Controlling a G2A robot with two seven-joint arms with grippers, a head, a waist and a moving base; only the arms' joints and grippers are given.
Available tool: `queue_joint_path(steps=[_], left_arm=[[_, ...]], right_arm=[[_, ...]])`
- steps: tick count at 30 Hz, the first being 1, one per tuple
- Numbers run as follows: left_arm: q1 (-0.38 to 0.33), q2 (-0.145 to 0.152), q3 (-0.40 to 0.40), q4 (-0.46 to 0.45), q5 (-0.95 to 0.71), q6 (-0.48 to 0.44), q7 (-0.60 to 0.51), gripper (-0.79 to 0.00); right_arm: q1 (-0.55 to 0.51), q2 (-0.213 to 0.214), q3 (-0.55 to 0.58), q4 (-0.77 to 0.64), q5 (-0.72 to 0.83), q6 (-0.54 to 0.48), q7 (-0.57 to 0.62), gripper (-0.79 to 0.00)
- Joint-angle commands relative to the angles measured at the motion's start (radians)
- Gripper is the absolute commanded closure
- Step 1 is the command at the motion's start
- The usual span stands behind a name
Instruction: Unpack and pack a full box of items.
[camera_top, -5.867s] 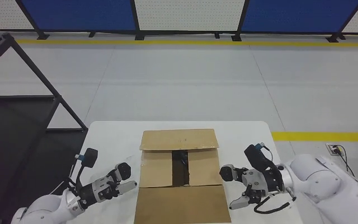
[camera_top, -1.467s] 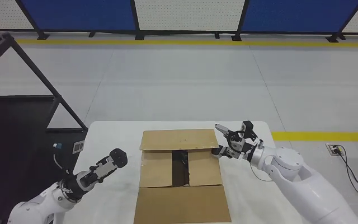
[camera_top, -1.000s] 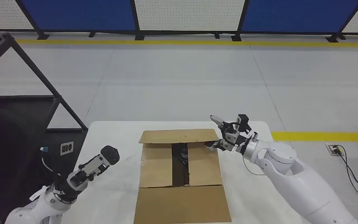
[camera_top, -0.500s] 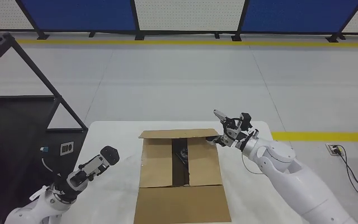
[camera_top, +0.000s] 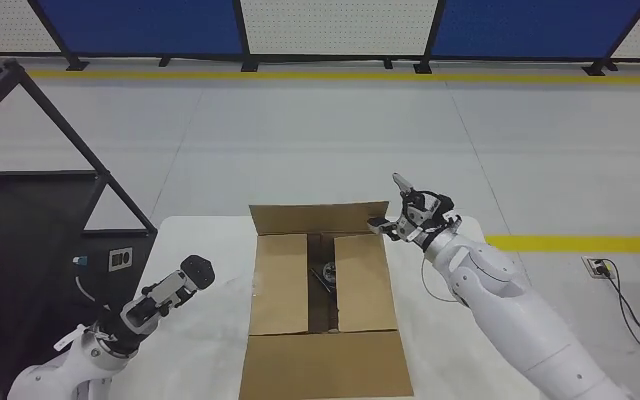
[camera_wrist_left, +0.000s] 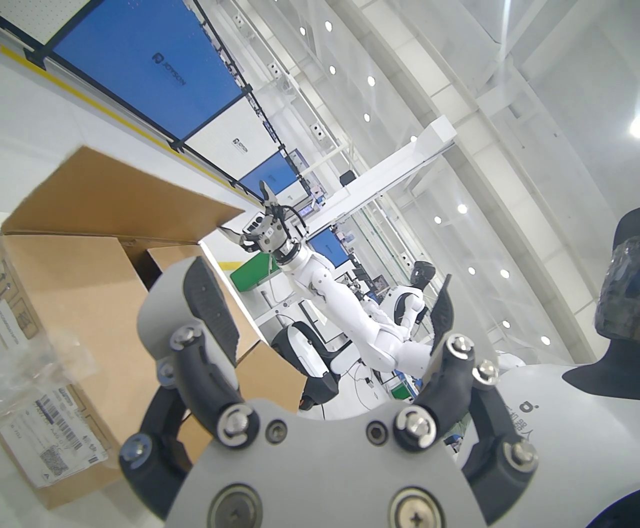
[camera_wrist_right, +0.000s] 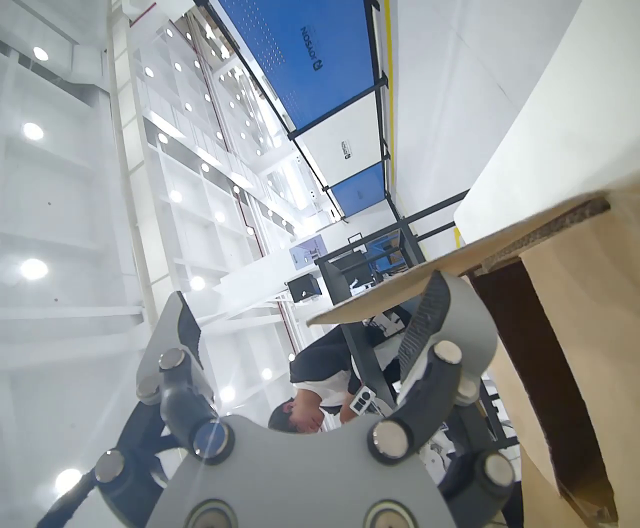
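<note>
Two end effectors flank one box (camera_top: 300, 300) standing at the middle of the table (camera_top: 200, 240), lower centre of the top view. The right end effector (camera_top: 388, 205), just right of centre, is spread wide. One finger pad (camera_wrist_right: 425, 310) appears to touch the edge of the far flap (camera_top: 318, 217), which stands tilted up; nothing is pinched. The left end effector (camera_top: 196, 270), lower left, hangs beside the box and apart from it, likewise spread and empty. The near flap (camera_top: 325, 365) lies folded out flat toward the bottom edge. Two inner flaps (camera_top: 362, 285) lie nearly shut, and the narrow slit between them shows a dark item (camera_top: 325, 272) inside; what it is cannot be told. Progress is early: the outer flaps are open. The inner flaps have yet to be turned out, the contents lifted onto the table, then returned and the box closed. Unpacking proper is judged not yet begun.
</note>
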Motion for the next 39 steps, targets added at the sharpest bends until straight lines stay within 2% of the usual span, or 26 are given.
queue_joint_path(steps=[1, 7, 9, 14, 35, 39], left_arm=[[0.0, 0.0, 0.0, 0.0, 0.0, 0.0, 0.0, -0.785], [0.0, 0.0, 0.0, 0.0, 0.0, 0.0, 0.0, -0.785], [0.0, 0.0, 0.0, 0.0, 0.0, 0.0, 0.0, -0.785], [0.0, 0.0, 0.0, 0.0, 0.0, 0.0, 0.0, -0.785], [0.0, 0.0, 0.0, 0.0, 0.0, 0.0, 0.0, -0.785], [0.0, 0.0, 0.0, 0.0, 0.0, 0.0, 0.0, -0.785]], right_arm=[[0.022, -0.016, -0.016, 0.027, -0.009, 0.002, -0.025, -0.785], [0.095, -0.072, -0.068, 0.126, -0.032, 0.019, -0.078, -0.785], [0.11, -0.094, -0.08, 0.159, -0.027, -0.015, -0.1, -0.785], [0.146, -0.139, -0.109, 0.247, -0.019, -0.03, -0.081, -0.785], [0.125, -0.143, -0.093, 0.234, -0.027, -0.016, -0.094, -0.785], [0.126, -0.158, -0.097, 0.238, -0.072, 0.015, -0.194, -0.785]])
